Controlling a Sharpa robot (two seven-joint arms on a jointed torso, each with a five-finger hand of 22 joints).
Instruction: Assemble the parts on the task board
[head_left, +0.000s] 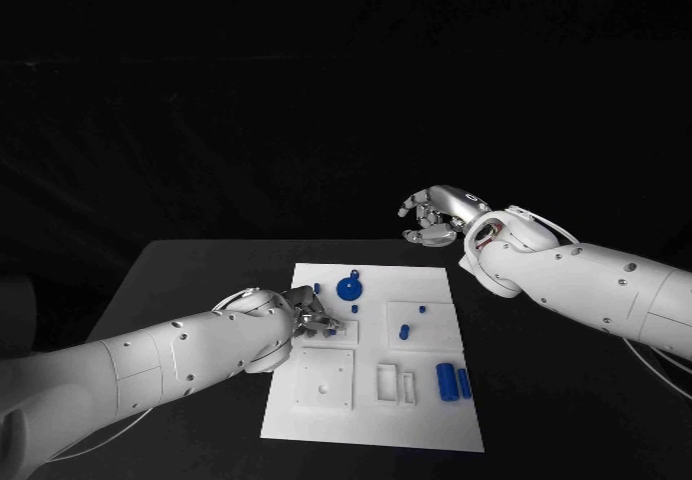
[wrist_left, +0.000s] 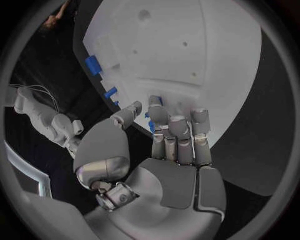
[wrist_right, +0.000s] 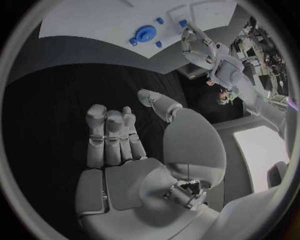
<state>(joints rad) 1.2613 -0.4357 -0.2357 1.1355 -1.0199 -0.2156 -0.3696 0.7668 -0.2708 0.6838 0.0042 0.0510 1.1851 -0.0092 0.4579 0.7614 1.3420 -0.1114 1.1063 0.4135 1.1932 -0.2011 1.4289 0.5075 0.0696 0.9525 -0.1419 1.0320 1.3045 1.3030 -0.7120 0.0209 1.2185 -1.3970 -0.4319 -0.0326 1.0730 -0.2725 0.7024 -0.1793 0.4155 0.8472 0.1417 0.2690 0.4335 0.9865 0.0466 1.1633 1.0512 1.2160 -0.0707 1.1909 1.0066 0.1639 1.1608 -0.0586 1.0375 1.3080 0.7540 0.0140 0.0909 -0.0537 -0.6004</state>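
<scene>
The white task board lies mid-table. A blue gear sits near its far edge, with small blue pegs around the middle and two blue cylinders at the near right. My left hand is low over the board's left side, and its thumb and fingertips are apart, close to a small blue part that is mostly hidden. My right hand hangs high beyond the board's far edge, fingers apart and holding nothing. The right wrist view shows the gear and my left hand.
A raised white square plate with holes sits at the board's near left, with white rectangular frames beside it. Black table surrounds the board on all sides.
</scene>
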